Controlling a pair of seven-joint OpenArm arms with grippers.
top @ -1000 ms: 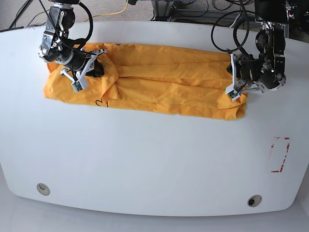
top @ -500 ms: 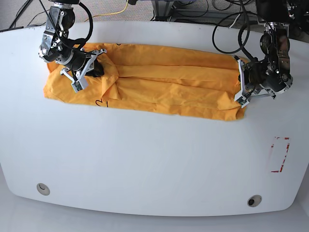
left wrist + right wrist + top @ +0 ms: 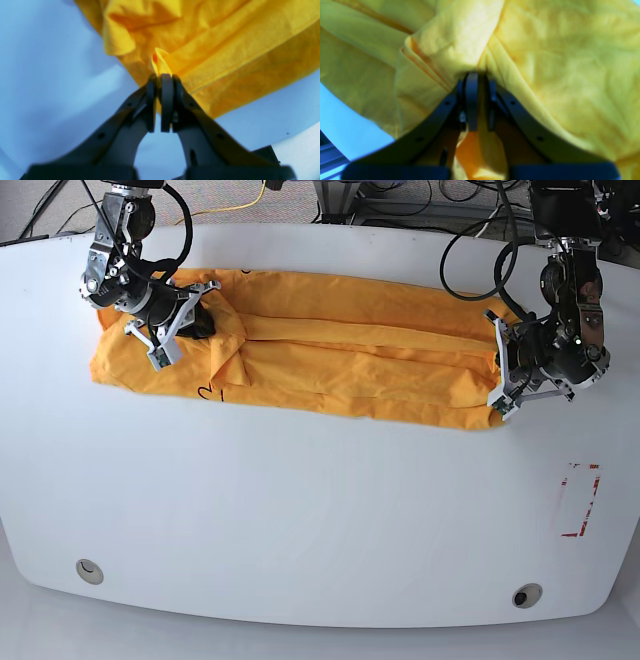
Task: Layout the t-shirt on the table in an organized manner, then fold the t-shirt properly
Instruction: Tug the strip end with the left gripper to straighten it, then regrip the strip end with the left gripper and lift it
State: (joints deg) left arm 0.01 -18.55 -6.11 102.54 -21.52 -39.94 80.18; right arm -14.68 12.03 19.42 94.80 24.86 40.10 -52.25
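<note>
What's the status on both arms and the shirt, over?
Left end effector shut on the t-shirt at its edge. Right end effector shut on bunched cloth. Shirt lies as a long folded band on the table. Nothing in the way.

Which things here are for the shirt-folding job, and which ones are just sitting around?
For the job:
- t-shirt
- table
- left gripper
- right gripper

Just there:
- red tape outline
- two grey grommets
- cables
</note>
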